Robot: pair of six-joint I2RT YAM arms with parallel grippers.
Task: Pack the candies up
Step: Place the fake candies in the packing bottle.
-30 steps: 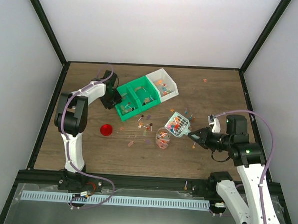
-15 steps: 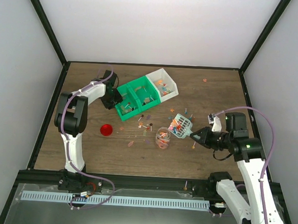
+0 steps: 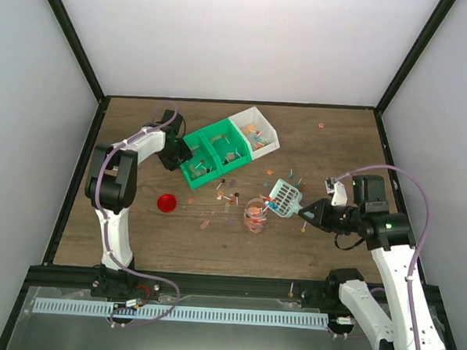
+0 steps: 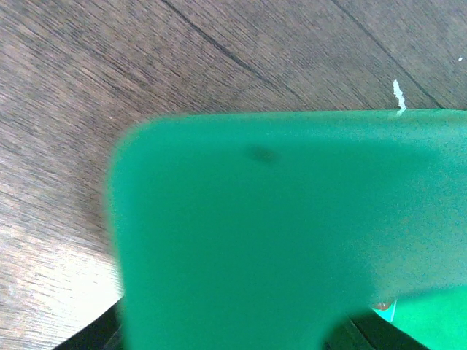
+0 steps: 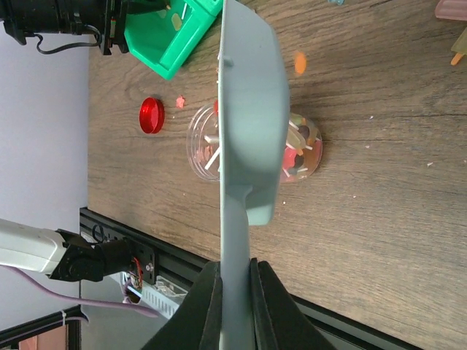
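My right gripper (image 3: pixel 308 213) (image 5: pixel 235 292) is shut on the handle of the pale blue-green scoop (image 3: pixel 284 197) (image 5: pixel 248 109). The scoop head is tilted towards the clear jar (image 3: pixel 255 215) (image 5: pixel 198 142). Candies (image 5: pixel 300 152) lie in the jar, and more candies (image 3: pixel 231 195) are scattered on the table around it. My left gripper (image 3: pixel 174 152) is at the left end of the green bin (image 3: pixel 211 152) (image 4: pixel 277 233). The bin wall fills the left wrist view between the dark fingers (image 4: pixel 98 337), so their grip is hidden.
A red jar lid (image 3: pixel 167 203) (image 5: pixel 151 115) lies left of the jar. A white bin (image 3: pixel 257 133) holding candies adjoins the green bin at the back. Stray candies (image 3: pixel 296 178) lie behind the scoop. Black frame posts edge the table.
The right arm has tilted the scoop towards the jar, and only a few of the candies that lay in its head still show there. The left arm has stayed put.
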